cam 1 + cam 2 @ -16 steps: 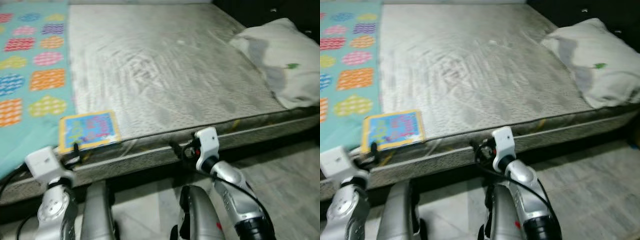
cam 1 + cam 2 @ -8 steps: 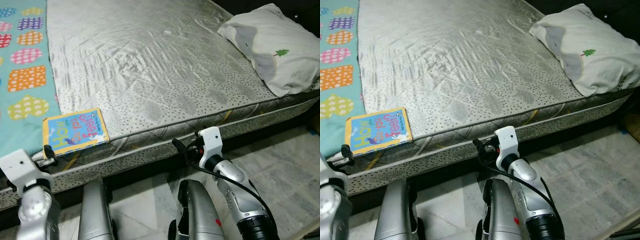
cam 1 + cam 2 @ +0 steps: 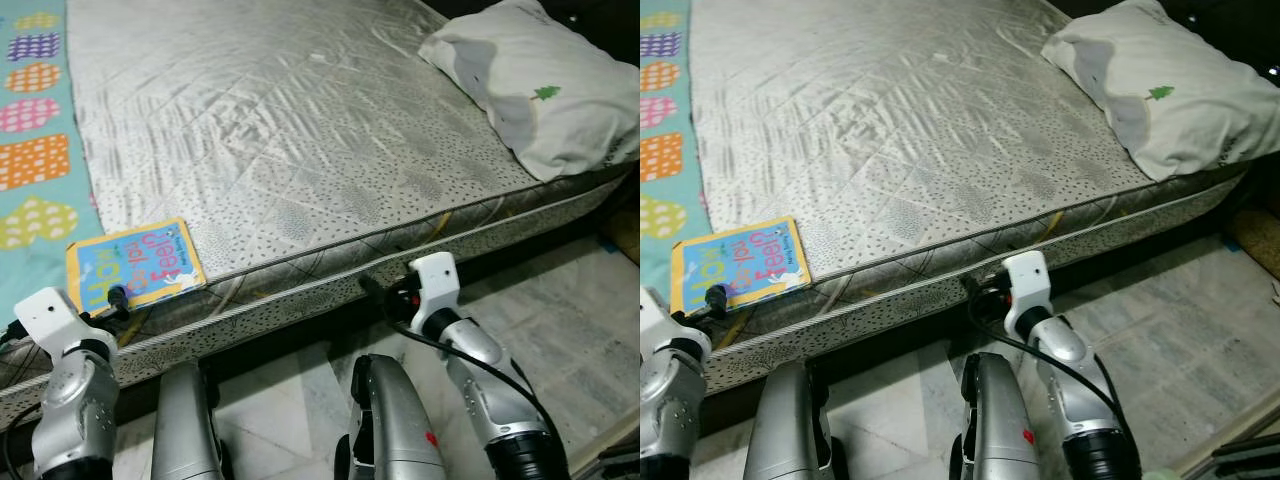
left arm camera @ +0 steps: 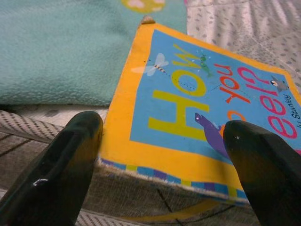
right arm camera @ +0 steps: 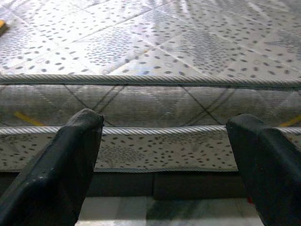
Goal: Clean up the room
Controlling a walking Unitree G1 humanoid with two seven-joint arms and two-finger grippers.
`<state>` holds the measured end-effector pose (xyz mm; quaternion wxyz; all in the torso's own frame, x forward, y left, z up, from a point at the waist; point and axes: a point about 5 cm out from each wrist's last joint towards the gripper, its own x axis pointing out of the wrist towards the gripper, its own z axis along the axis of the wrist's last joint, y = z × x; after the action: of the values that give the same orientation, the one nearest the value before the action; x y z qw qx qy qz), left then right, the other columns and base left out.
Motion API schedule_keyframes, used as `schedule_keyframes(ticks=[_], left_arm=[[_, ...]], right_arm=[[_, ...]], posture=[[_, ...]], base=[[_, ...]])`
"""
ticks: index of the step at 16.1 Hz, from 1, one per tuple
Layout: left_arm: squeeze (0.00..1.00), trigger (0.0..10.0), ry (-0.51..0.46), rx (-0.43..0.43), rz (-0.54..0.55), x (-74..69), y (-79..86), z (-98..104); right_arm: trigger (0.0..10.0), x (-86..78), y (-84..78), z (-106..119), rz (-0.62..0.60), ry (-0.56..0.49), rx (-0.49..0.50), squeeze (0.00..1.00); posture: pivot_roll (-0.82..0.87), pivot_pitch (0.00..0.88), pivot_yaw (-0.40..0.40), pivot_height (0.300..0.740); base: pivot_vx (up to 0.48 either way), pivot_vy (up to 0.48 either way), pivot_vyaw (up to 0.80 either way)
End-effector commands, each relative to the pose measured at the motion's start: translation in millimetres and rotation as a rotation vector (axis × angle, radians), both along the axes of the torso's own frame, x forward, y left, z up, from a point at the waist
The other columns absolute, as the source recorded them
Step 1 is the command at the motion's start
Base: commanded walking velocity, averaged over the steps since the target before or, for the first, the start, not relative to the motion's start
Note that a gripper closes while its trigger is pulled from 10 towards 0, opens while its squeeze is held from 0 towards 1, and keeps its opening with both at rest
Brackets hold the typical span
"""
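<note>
A children's book (image 3: 133, 268) is seen lying flat at the near edge of the mattress (image 3: 300, 150), partly over the teal patterned blanket (image 3: 40, 170), with its cover up. The left tool (image 4: 162, 155) is held just short of the book's near edge, its fingers spread wide and empty, one to each side of that edge, so the book lies straight ahead of it. The book's long axis is judged to run along the mattress edge, across the left tool's line of approach; its title is read sideways from the robot's side. The right tool (image 5: 164, 155) is held released before the mattress side, well apart from the book. A pillow (image 3: 530, 85) is seen at the far right.
</note>
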<state>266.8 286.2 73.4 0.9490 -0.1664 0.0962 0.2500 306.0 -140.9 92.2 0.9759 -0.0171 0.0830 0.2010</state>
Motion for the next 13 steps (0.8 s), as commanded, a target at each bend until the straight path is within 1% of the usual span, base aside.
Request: schedule_keyframes(ticks=[1,3,4,6,7,8,10,11,13], left_arm=[[0.00,10.0,0.029,-0.047,-0.010,-1.0,2.6,-8.0],[0.00,10.0,0.028,-0.056,-0.024,1.4,3.2,-9.0],[0.00,10.0,0.035,-0.054,-0.027,0.4,2.4,-10.6],[0.00,10.0,0.005,-0.069,0.029,-10.5,1.6,-12.5],[0.00,10.0,-0.015,-0.060,0.047,-17.7,-0.5,-11.7],[0.00,10.0,-0.026,-0.043,0.060,-28.0,-3.5,-10.8],[0.00,10.0,-0.032,-0.041,0.063,-30.2,-3.4,-10.3],[0.00,10.0,-0.027,-0.031,0.070,-32.9,1.7,-11.0],[0.00,10.0,-0.018,-0.024,0.086,-33.3,9.7,-11.2]], right_arm=[[10.0,-0.5,-4.2,1.6,-0.015,-0.002,-0.008,0.00],[10.0,-0.4,-4.2,2.0,-0.014,-0.004,-0.010,0.00],[10.0,-0.1,-4.3,2.2,-0.014,-0.005,-0.011,0.00],[10.0,1.6,-4.7,3.6,-0.014,-0.009,-0.014,0.00],[10.0,2.1,-4.9,3.9,-0.015,-0.010,-0.015,0.00],[10.0,2.7,-4.6,3.6,-0.015,-0.009,-0.015,0.00],[10.0,2.8,-4.0,3.2,-0.015,-0.008,-0.014,0.00],[10.0,2.6,-2.3,2.6,-0.011,-0.006,-0.012,0.00],[10.0,3.0,-0.3,2.3,-0.008,-0.006,-0.009,0.00]], posture=[[-0.14,0.157,-0.088,0.503],[-0.14,0.153,-0.088,0.503],[-0.14,0.149,-0.087,0.503],[-0.14,0.146,-0.086,0.503],[-0.13,0.148,-0.088,0.503],[-0.13,0.149,-0.090,0.503],[-0.12,0.150,-0.092,0.503],[-0.11,0.149,-0.094,0.503],[-0.11,0.147,-0.093,0.503]], base=[[0.000,0.000,0.00],[0.000,0.000,0.00],[0.000,0.000,0.00],[0.000,0.000,0.00],[0.000,0.000,0.00],[0.000,0.000,0.00],[0.000,0.000,0.00],[0.000,0.000,0.00],[0.000,0.000,0.00]])
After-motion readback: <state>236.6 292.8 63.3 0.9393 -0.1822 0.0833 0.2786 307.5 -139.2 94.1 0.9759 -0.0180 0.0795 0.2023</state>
